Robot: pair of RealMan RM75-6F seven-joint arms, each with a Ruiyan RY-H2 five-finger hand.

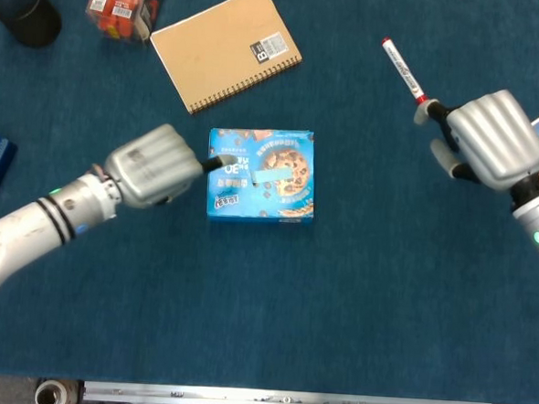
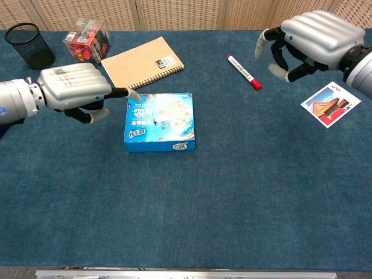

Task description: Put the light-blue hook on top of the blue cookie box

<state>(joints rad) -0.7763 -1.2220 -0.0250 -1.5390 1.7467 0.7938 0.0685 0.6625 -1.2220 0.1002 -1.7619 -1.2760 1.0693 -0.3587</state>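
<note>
The blue cookie box [image 1: 261,174] lies flat mid-table, also in the chest view [image 2: 160,121]. A small light-blue hook [image 1: 272,176] lies on its lid, near the middle. My left hand [image 1: 151,165] hovers just left of the box, one fingertip [image 2: 132,94] stretched over the box's left edge; it holds nothing. My right hand [image 1: 489,140] hangs at the right, well away from the box, fingers loosely bent and empty [image 2: 314,39].
A brown spiral notebook [image 1: 226,45] lies behind the box. A red-capped marker [image 1: 403,68] lies near my right hand, a picture card [image 2: 330,103] to its right. A black mesh cup [image 1: 23,6] and a clear case of red items [image 1: 124,1] stand far left.
</note>
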